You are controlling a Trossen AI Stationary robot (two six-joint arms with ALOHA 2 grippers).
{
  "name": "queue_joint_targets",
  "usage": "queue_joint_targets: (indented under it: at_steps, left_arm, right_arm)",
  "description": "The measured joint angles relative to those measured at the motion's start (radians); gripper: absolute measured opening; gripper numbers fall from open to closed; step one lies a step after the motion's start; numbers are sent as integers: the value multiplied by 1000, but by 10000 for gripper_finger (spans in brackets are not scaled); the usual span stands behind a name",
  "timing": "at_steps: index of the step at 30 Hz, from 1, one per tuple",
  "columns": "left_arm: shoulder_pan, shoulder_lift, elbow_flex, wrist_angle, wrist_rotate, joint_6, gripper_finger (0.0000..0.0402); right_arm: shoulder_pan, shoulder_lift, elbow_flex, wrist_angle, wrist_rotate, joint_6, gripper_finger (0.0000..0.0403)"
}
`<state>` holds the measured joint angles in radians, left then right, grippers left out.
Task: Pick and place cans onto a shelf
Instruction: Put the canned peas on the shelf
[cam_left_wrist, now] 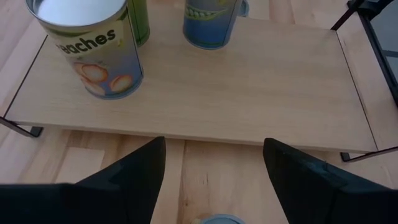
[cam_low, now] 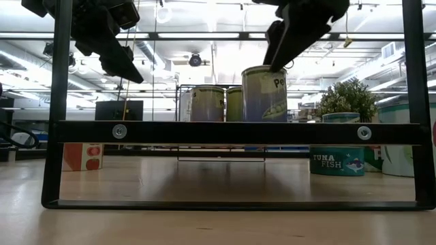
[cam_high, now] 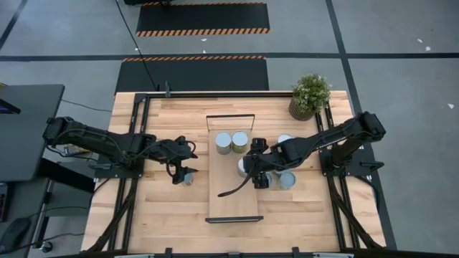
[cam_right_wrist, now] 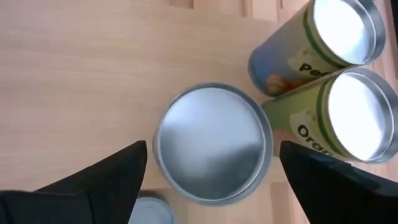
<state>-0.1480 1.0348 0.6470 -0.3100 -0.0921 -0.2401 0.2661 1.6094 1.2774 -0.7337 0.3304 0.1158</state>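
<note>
Your left gripper (cam_high: 185, 170) hangs just left of the shelf (cam_high: 233, 204), fingers spread, grasping nothing; a small can (cam_high: 188, 177) stands on the table beneath it.

The shelf: a long, narrow light-wood board with thin black end frames, in the middle of the table.

On the shelf's far half you have two tall cans side by side, the peaches can (cam_high: 224, 142) and an olive-green can (cam_high: 240, 141), both with silvery lids.

Nearer along the shelf's right edge stands the pea can (cam_right_wrist: 213, 143), blue-sided with a grey lid; your right gripper (cam_high: 252, 168) sits directly above it, fingers released and parted to either side of the lid.

Right of the shelf, on the table: more low cans, one a teal tuna tin (cam_low: 337, 161), partly hidden under the right arm.

Beyond them, a potted plant (cam_high: 310, 95) at the table's far right corner.
</note>
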Motion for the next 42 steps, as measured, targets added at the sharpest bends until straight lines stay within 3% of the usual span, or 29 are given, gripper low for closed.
queue_joint_targets:
  at_steps: [10, 19, 32, 34, 39, 42]
  left_arm:
    - [0, 0, 0, -4, 0, 0, 275]
    - [0, 0, 0, -3, 0, 0, 275]
    - [0, 0, 0, -3, 0, -4, 275]
    - [0, 0, 0, -3, 0, -5, 275]
    - [0, 0, 0, -3, 0, -5, 275]
    - [0, 0, 0, -3, 0, -4, 275]
  right_arm:
    - [37, -9, -25, -97, 122, 49, 375]
    - [-18, -9, -69, -76, 256, 64, 375]
    - [10, -11, -69, -88, 162, 134, 375]
    - [43, -9, -70, -76, 208, 164, 375]
    - [150, -9, -70, -40, 447, 195, 375]
    - [194, 2, -77, 34, 489, 131, 375]
